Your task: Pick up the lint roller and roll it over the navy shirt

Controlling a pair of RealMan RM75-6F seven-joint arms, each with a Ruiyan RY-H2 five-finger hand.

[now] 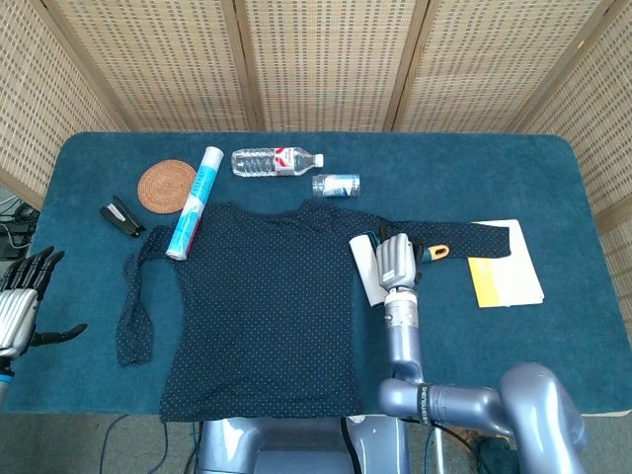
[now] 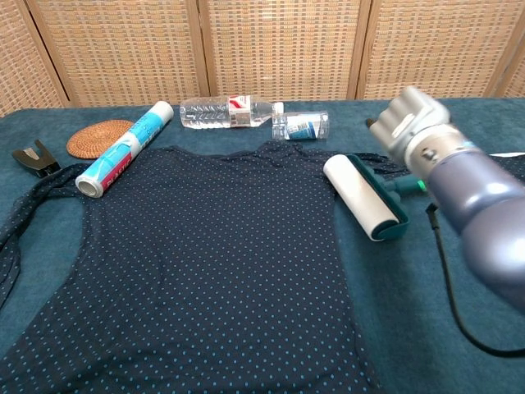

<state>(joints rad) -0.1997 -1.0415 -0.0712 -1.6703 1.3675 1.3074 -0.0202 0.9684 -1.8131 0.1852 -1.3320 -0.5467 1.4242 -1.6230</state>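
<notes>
The navy dotted shirt [image 1: 257, 296] lies spread flat on the blue table; it also fills the chest view [image 2: 205, 263]. The lint roller [image 1: 365, 269] lies at the shirt's right edge, its white roll [image 2: 361, 195] in a teal frame. Its yellow-tipped handle end [image 1: 435, 252] sticks out to the right. My right hand [image 1: 397, 259] is over the handle; in the chest view this hand [image 2: 408, 125] is blurred and raised above the roller, and any grip on the handle is hidden. My left hand [image 1: 22, 301] hangs off the table's left edge, fingers spread, holding nothing.
Along the back lie a cork coaster [image 1: 167, 185], a blue-and-white tube [image 1: 195, 200], a water bottle [image 1: 276, 161] and a small bottle [image 1: 336, 185]. A black clip [image 1: 122, 216] lies at far left. Yellow and white papers [image 1: 504, 267] lie at the right.
</notes>
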